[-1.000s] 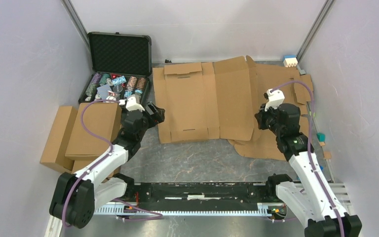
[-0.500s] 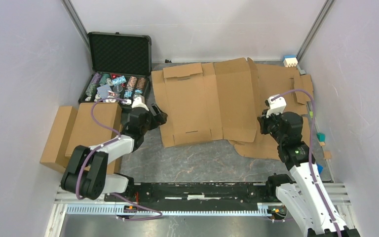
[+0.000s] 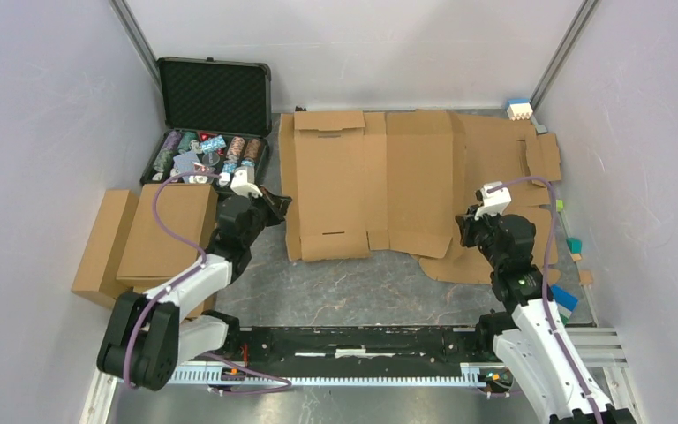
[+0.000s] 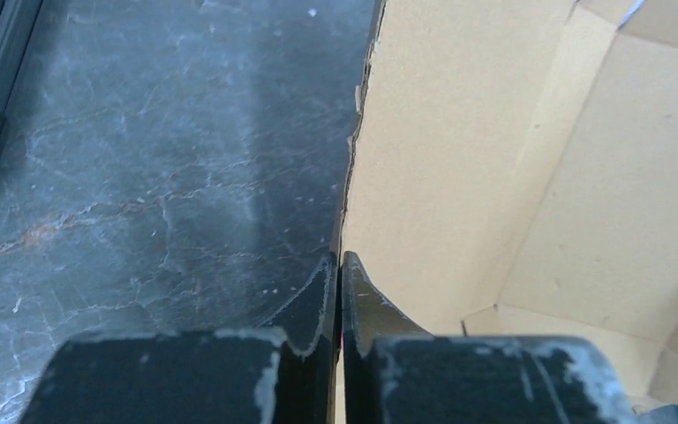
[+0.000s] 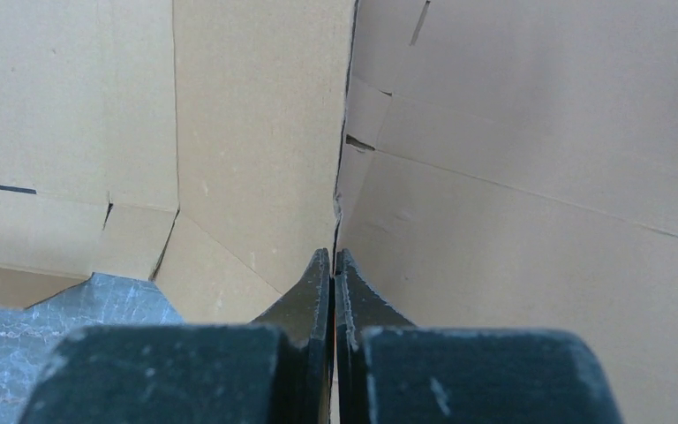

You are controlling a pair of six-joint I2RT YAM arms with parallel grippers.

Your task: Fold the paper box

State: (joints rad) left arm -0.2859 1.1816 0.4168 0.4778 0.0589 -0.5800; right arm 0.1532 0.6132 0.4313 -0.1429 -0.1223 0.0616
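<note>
The plain brown, die-cut corrugated-cardboard paper box is lying with its side panels raised mid-bench, nearer the far edge. The left gripper is pinching its left edge; the right gripper is pinching its right edge.

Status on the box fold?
Left tool shut on left edge of box sheet; right tool shut on its right edge. Sheet's side panels are bent up at the creases. Spare cardboard underneath on the right.

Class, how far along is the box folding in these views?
Done: the left end effector and right end effector are each shut on a side edge of the paper box. In hand: the sheet is held up at both edges. Left: the rest of the folding; the two side walls are already held up.
</note>
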